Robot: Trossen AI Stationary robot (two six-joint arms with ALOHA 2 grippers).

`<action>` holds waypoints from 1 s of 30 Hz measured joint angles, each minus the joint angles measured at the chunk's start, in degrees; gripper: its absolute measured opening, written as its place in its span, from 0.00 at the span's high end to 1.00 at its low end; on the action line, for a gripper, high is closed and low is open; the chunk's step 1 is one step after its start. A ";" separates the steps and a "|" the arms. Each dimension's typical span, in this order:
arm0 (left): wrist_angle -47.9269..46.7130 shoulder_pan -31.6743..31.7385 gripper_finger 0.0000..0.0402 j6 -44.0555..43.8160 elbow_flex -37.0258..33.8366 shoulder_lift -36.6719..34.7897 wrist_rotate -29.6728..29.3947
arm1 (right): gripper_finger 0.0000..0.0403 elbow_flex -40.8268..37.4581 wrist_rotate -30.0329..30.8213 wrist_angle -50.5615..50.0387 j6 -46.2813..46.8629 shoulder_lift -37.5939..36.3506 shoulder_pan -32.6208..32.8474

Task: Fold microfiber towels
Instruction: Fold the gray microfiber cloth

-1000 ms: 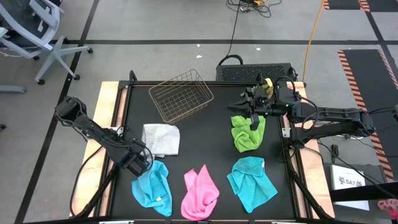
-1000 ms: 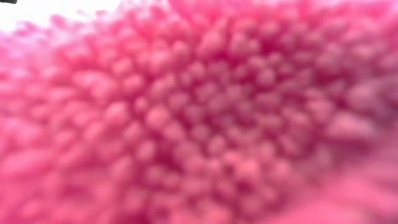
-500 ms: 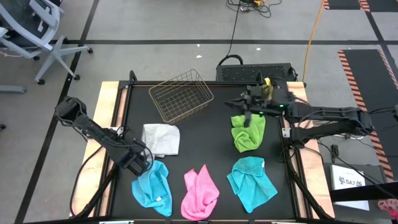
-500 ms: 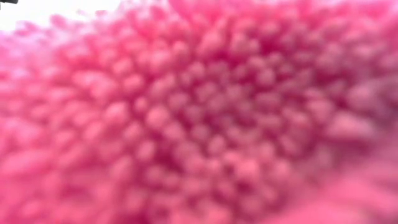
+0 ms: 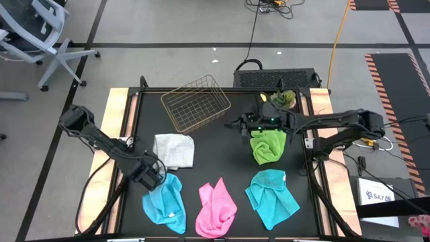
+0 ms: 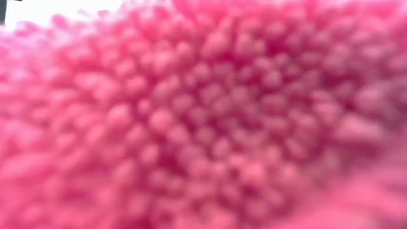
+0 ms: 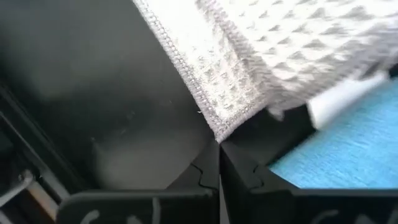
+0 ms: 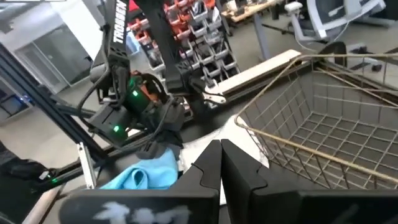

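Overhead, wire basket (image 5: 197,102) holding nothing, left hand (image 5: 153,176) closed, right hand (image 5: 243,126) closed

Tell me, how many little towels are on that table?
5: white-grey towel mid-left, lime green towel mid-right, cyan towel front-left, pink towel front-centre, second cyan towel front-right. None seem hidden.

Tabletop (image 5: 222,154): matt black sheet w/ pale wood edge strips. White-grey towel (image 7: 273,56) is waffle-weave cloth w/ stitched hem; pink towel (image 6: 203,121) shows nubby microfiber pile, cyan towel (image 5: 164,202) & lime towel (image 5: 269,146) soft matt cloth. Basket (image 8: 323,130) is thin coppery metal wire, slight sheen; left pincer (image 7: 219,168) is matt black plastic.
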 joint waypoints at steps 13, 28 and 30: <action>-9.53 4.96 1.00 3.13 9.74 -0.08 -6.83 | 1.00 0.00 -0.06 -0.81 -1.78 -5.54 0.25; -24.28 11.06 1.00 14.76 33.75 -0.13 -23.00 | 1.00 1.24 0.07 -2.19 -2.54 0.01 6.86; -24.46 11.51 1.00 17.74 37.04 -0.17 -25.94 | 1.00 2.26 0.07 -2.04 -2.54 1.43 7.06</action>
